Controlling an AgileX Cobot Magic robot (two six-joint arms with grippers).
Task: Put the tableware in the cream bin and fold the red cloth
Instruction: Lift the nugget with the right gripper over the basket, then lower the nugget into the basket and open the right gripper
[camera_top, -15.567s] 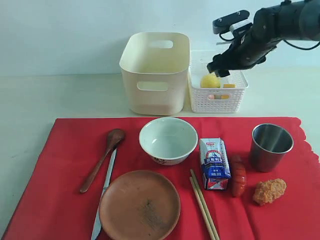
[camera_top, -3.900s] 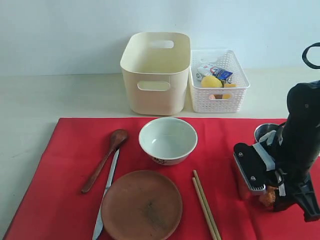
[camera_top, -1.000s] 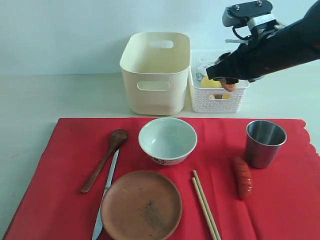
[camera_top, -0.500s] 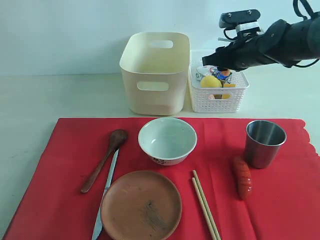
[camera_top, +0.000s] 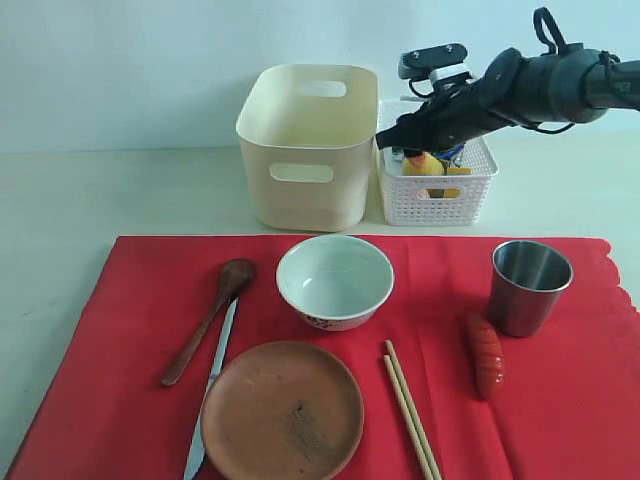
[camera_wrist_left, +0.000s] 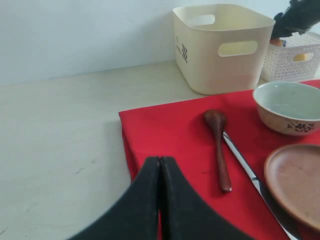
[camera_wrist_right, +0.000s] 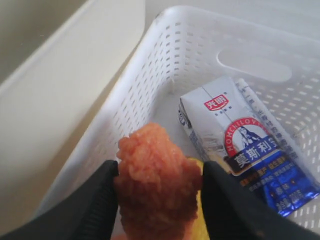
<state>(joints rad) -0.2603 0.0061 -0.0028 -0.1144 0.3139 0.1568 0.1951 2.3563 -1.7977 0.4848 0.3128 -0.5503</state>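
Observation:
The red cloth (camera_top: 120, 400) carries a white patterned bowl (camera_top: 335, 280), a brown plate (camera_top: 282, 410), a dark wooden spoon (camera_top: 205, 320), a silver knife (camera_top: 205, 410), chopsticks (camera_top: 410, 410) and a steel cup (camera_top: 530, 285). Behind it stands the cream bin (camera_top: 310, 140), with nothing showing inside. My right gripper (camera_top: 395, 138) hangs over the white basket (camera_top: 437, 195), shut on an orange nugget (camera_wrist_right: 157, 165) above the basket's bin-side end. My left gripper (camera_wrist_left: 160, 161) is shut and empty above the cloth's left edge (camera_wrist_left: 150, 130), with the spoon (camera_wrist_left: 220, 150) a little way off.
A red sausage (camera_top: 485, 355) lies on the cloth beside the cup. The basket (camera_wrist_right: 165, 75) holds a blue-white carton (camera_wrist_right: 247, 150) and a lemon (camera_top: 420, 165). The cream bin's wall (camera_wrist_right: 60, 100) stands right beside the basket.
The right arm has swung left over the basket toward the cream bin's side, still holding the nugget. Earlier, the carton and the nugget left the cloth. The left gripper stays shut.

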